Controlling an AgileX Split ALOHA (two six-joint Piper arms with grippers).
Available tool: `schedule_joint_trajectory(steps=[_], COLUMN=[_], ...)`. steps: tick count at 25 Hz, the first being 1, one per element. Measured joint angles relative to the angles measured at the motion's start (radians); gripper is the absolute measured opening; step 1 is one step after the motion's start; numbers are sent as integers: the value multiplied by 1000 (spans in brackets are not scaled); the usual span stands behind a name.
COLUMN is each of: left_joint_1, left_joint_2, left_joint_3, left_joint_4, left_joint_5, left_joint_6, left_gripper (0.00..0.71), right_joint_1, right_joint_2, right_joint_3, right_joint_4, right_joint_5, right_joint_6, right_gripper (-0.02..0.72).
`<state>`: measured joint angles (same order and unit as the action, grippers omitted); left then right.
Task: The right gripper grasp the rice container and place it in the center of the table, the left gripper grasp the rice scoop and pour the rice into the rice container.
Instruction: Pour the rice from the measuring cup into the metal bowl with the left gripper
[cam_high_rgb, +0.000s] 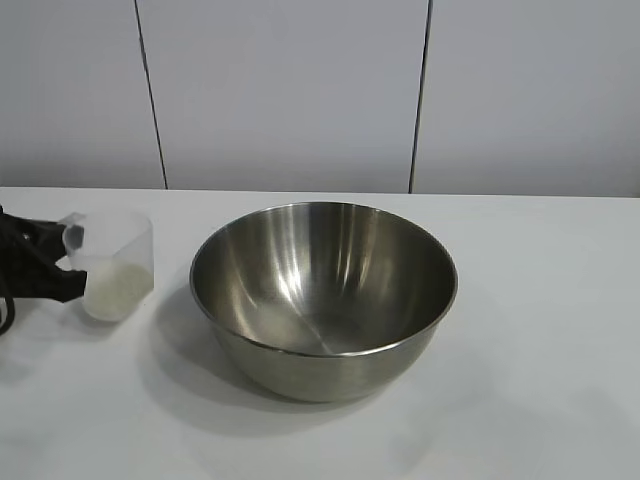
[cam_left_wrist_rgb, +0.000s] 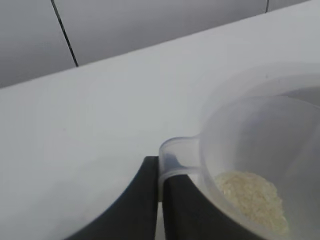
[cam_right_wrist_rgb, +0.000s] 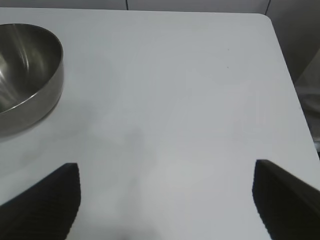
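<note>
1. Rice container (cam_high_rgb: 324, 298): large steel bowl, upright on the white table (cam_high_rgb: 540, 380), about mid-table. Interior holds no grains.
2. Rice scoop (cam_high_rgb: 112, 265): clear plastic cup, well to the left of the bowl, not touching it. It looks slightly raised off the table; whether it still touches I cannot tell.
3. Rice (cam_high_rgb: 118, 288): small white heap in the bottom of the scoop; also visible from the left wrist (cam_left_wrist_rgb: 252, 197).
4. Left end effector (cam_high_rgb: 62, 262): left of the scoop, far side from the bowl. Fingers (cam_left_wrist_rgb: 135, 205) pinched together on the scoop's handle (cam_left_wrist_rgb: 177, 157).
5. Right end effector (cam_right_wrist_rgb: 165, 200): to the right of the bowl, clear of it. Fingers spread wide, nothing between them, bare table beneath.
</note>
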<state>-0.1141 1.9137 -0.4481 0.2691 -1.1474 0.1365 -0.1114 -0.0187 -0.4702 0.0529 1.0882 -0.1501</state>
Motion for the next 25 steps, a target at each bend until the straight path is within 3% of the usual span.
schedule_joint_trajectory(steps=[3, 8, 16, 20, 25], left_joint_1=[0, -52, -302, -405, -486], left_joint_2=[-79, -222, -298, -298, -284], left_joint_3=[-14, -117, -418, -500, -519], left_joint_4=[7, 47, 66, 68, 68], left_joint_5=[32, 286, 815, 918, 942], left_joint_6=[9, 72, 348, 590, 894], left_gripper=[10, 10, 10, 10, 10], right_joint_1=[0, 0, 0, 0, 0], right_joint_2=[0, 0, 0, 0, 0], right_joint_3=[0, 0, 0, 0, 0], right_joint_4=[0, 0, 0, 0, 0], right_joint_5=[0, 0, 0, 0, 0], right_joint_6=[0, 0, 0, 0, 0], right_gripper=[639, 639, 639, 639, 639])
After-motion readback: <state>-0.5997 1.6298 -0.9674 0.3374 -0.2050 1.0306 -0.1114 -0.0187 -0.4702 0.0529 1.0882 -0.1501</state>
